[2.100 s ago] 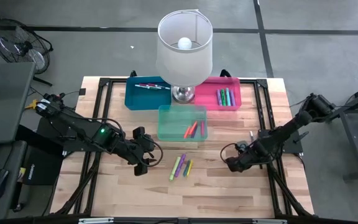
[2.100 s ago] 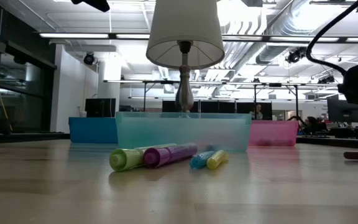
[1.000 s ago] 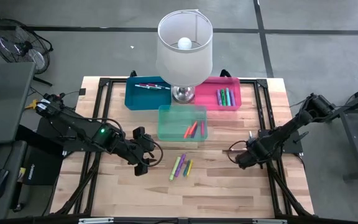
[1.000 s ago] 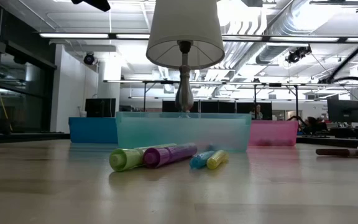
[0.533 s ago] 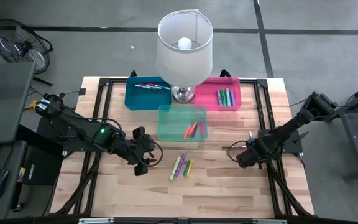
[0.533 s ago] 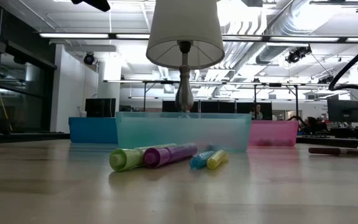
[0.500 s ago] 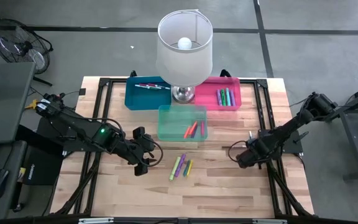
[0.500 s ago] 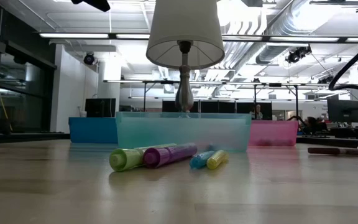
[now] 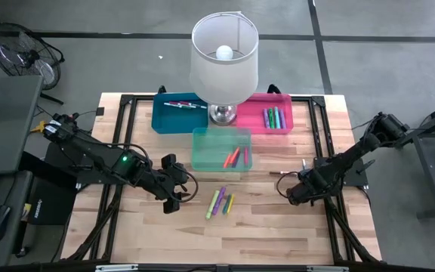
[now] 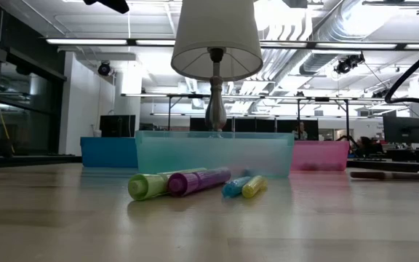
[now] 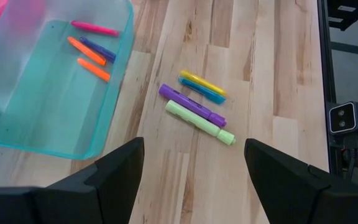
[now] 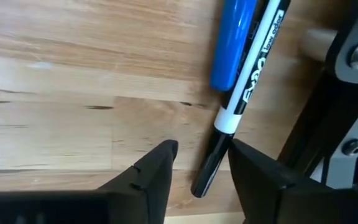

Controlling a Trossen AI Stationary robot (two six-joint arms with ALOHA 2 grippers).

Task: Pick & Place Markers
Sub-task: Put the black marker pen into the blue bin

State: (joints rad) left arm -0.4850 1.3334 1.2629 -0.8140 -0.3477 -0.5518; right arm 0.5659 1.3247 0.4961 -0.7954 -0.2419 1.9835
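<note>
Lampshade [image 9: 224, 55] hides part of teal bin [image 9: 222, 149] from above

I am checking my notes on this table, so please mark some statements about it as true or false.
1. Four loose markers lie on the table beside the green bin. True.
2. The pink bin is empty. False: several markers lie in it.
3. The left gripper holds a marker. False: it is open and empty, near the loose markers.
4. The lamp stands between the blue bin and the pink bin. True.
5. A dark-tipped marker lies between the fingers of the right gripper. True: one finger still shows a gap to it.
</note>
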